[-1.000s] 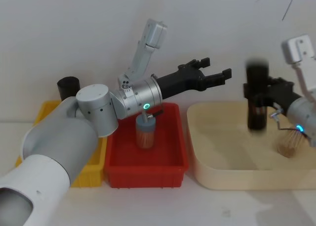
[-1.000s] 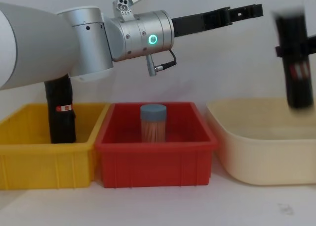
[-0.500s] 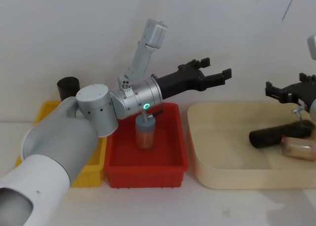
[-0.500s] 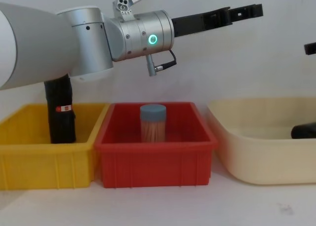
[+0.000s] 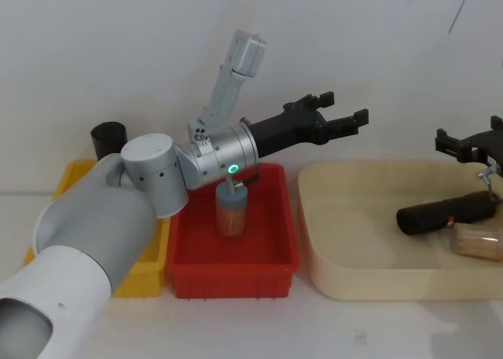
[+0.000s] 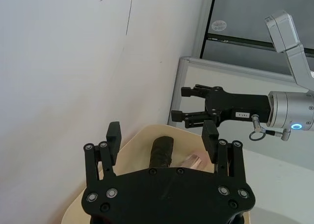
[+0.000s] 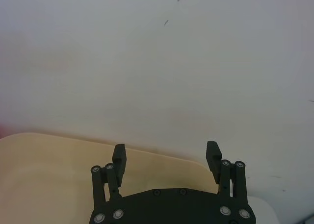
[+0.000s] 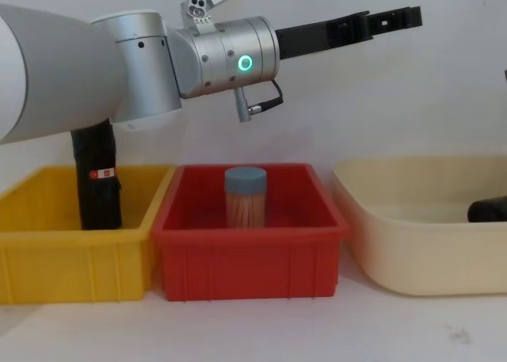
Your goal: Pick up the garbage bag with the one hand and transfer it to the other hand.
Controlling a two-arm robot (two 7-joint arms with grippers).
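- The garbage bag (image 5: 446,214), a black roll with a small red-and-white label band, lies on its side in the cream tub (image 5: 346,276) at the right of the worktop, free of both grippers; its dark end shows at the chest view's right edge (image 8: 489,210), and the left wrist view sees it end-on (image 6: 162,152).
- A jar of pale sticks (image 5: 477,243) lies tipped over just beside the roll, nearer the robot, in the same tub.
- The right gripper (image 5: 470,143), on the arm with the blue ring, hangs above the roll, well apart from it; its jaws stand apart with nothing between them, as the right wrist view confirms (image 7: 167,158).
- The left gripper (image 5: 343,117), on the thick silver-grey arm with the green ring, is held high over the gap between the red bin (image 5: 271,261) and the cream tub, reaching toward the right; its jaws are apart and hold nothing (image 6: 162,137).
- A blue-lidded jar (image 8: 245,196) of sticks stands upright in the red bin, below the left arm.
- A second black roll (image 8: 97,181) with a red-and-white label stands upright in the yellow bin (image 8: 47,251) at the far left.
- The three containers sit side by side on the white worktop (image 8: 261,330) against a plain pale wall.
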